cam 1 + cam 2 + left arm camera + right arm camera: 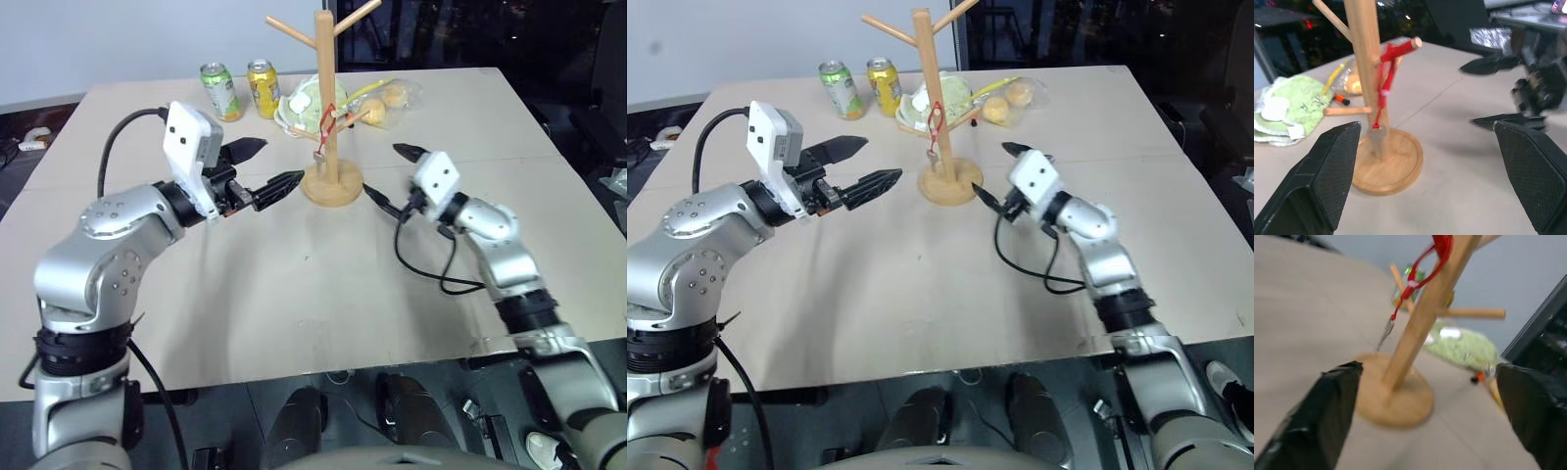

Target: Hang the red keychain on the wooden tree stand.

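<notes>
Red keychain (1385, 81) hangs from a peg of the wooden tree stand (324, 108) on the bench (294, 284). Left claw (265, 168) and right claw (390, 176) flank the stand's base, both spread wide and empty.

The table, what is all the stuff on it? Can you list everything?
Light-wood tree stand: one, tan, middle of the beige table, towards the back.
Red keychain: one, red, hanging from a peg of the stand.
Drink cans: two, one green, one yellow, back left of the stand.
Pale green cloth: one, behind the stand.
Clear bag of yellowish round food: one, back right of the stand.
Left gripper: one, black, open, left of the stand.
Right gripper: one, black, open, right of the stand.
</notes>
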`<state>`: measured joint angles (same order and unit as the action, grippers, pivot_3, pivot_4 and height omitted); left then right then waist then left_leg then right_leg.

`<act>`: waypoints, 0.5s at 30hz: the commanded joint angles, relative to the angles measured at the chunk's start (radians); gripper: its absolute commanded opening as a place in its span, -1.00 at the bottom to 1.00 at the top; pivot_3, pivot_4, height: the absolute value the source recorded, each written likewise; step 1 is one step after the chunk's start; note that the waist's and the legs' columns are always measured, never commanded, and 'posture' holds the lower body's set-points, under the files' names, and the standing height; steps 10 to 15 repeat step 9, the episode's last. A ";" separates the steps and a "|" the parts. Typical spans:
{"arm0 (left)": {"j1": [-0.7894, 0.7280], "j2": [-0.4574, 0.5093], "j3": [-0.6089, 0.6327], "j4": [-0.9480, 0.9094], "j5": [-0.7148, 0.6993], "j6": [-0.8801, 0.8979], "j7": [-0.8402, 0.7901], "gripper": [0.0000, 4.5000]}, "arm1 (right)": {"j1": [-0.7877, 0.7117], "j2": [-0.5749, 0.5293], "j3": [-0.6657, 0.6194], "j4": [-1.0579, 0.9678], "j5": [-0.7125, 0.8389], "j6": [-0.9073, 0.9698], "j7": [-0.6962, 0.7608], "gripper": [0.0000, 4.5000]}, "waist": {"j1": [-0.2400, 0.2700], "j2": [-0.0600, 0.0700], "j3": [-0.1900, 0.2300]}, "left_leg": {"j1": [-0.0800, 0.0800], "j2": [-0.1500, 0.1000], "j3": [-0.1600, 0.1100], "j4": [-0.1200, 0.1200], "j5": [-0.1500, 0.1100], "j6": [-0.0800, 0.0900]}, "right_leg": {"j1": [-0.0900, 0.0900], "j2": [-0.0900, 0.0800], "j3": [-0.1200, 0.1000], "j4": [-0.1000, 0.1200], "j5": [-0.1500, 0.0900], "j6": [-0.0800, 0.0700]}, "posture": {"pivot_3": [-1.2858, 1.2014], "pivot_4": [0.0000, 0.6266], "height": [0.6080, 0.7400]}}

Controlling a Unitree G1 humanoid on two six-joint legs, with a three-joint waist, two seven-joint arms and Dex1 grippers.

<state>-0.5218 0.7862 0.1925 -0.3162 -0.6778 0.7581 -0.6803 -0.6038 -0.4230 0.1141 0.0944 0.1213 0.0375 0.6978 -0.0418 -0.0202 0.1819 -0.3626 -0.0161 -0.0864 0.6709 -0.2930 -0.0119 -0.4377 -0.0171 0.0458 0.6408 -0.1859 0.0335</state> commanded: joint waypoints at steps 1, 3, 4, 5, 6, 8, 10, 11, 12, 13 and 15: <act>-0.063 0.074 0.002 0.074 0.013 -0.017 -0.106 1.00 | 0.001 -0.121 -0.091 -0.208 0.178 0.251 0.116 0.99 | -0.001 0.001 0.001 | -0.001 0.000 0.000 0.000 0.000 0.000 | -0.001 0.000 0.000 0.000 0.000 0.000 | 0.03 -0.52 1.00; -0.096 0.107 -0.011 0.142 0.023 -0.027 -0.172 1.00 | -0.003 -0.194 -0.133 -0.289 0.292 0.422 0.159 0.99 | -0.002 0.001 0.001 | 0.000 0.001 0.000 -0.001 0.000 0.000 | 0.000 0.001 0.000 0.000 0.000 0.000 | 0.03 -0.52 1.00; -0.109 0.120 -0.020 0.175 0.033 -0.035 -0.200 1.00 | -0.010 -0.220 -0.150 -0.320 0.337 0.484 0.171 0.99 | -0.001 0.002 0.001 | 0.000 0.001 0.000 -0.001 0.000 0.000 | 0.000 0.001 0.000 0.000 -0.001 0.000 | 0.03 -0.52 1.00; -0.119 0.133 -0.031 0.206 0.047 -0.051 -0.232 1.00 | -0.023 -0.242 -0.171 -0.345 0.384 0.546 0.175 0.99 | -0.002 0.002 0.001 | 0.000 0.001 0.000 -0.001 0.000 0.000 | -0.001 0.001 -0.001 0.001 -0.001 0.000 | 0.03 -0.52 1.00; -0.128 0.143 -0.042 0.233 0.062 -0.066 -0.259 1.00 | -0.038 -0.258 -0.191 -0.366 0.427 0.602 0.174 0.99 | -0.004 0.002 0.001 | 0.001 0.001 0.000 -0.001 0.000 0.000 | 0.000 0.002 -0.001 0.000 -0.001 0.000 | 0.03 -0.52 1.00; -0.145 0.153 -0.060 0.293 0.087 -0.097 -0.308 1.00 | -0.068 -0.281 -0.225 -0.400 0.507 0.702 0.164 0.99 | -0.004 0.002 0.001 | 0.001 0.002 0.001 -0.001 0.000 0.000 | -0.001 0.002 0.000 0.001 -0.003 0.002 | 0.03 -0.52 1.00; -0.153 0.151 -0.065 0.317 0.102 -0.115 -0.323 1.00 | -0.078 -0.286 -0.235 -0.412 0.532 0.735 0.155 0.99 | -0.004 0.002 0.001 | 0.000 0.002 0.001 -0.001 0.000 0.000 | -0.001 0.002 0.000 0.001 -0.003 0.002 | 0.03 -0.52 1.00; -0.153 0.151 -0.065 0.317 0.102 -0.115 -0.323 1.00 | -0.078 -0.286 -0.235 -0.412 0.532 0.735 0.155 0.99 | -0.004 0.002 0.001 | 0.000 0.002 0.001 -0.001 0.000 0.000 | -0.001 0.002 0.000 0.001 -0.003 0.002 | 0.03 -0.52 1.00; -0.153 0.151 -0.065 0.317 0.102 -0.115 -0.323 1.00 | -0.078 -0.286 -0.235 -0.412 0.532 0.735 0.155 0.99 | -0.004 0.002 0.001 | 0.000 0.002 0.001 -0.001 0.000 0.000 | -0.001 0.002 0.000 0.001 -0.003 0.002 | 0.03 -0.52 1.00; -0.153 0.151 -0.065 0.317 0.102 -0.115 -0.323 1.00 | -0.078 -0.286 -0.235 -0.412 0.532 0.735 0.155 0.99 | -0.004 0.002 0.001 | 0.000 0.002 0.001 -0.001 0.000 0.000 | -0.001 0.002 0.000 0.001 -0.003 0.002 | 0.03 -0.52 1.00; -0.153 0.151 -0.065 0.317 0.102 -0.115 -0.323 1.00 | -0.078 -0.286 -0.235 -0.412 0.532 0.735 0.155 0.99 | -0.004 0.002 0.001 | 0.000 0.002 0.001 -0.001 0.000 0.000 | -0.001 0.002 0.000 0.001 -0.003 0.002 | 0.03 -0.52 1.00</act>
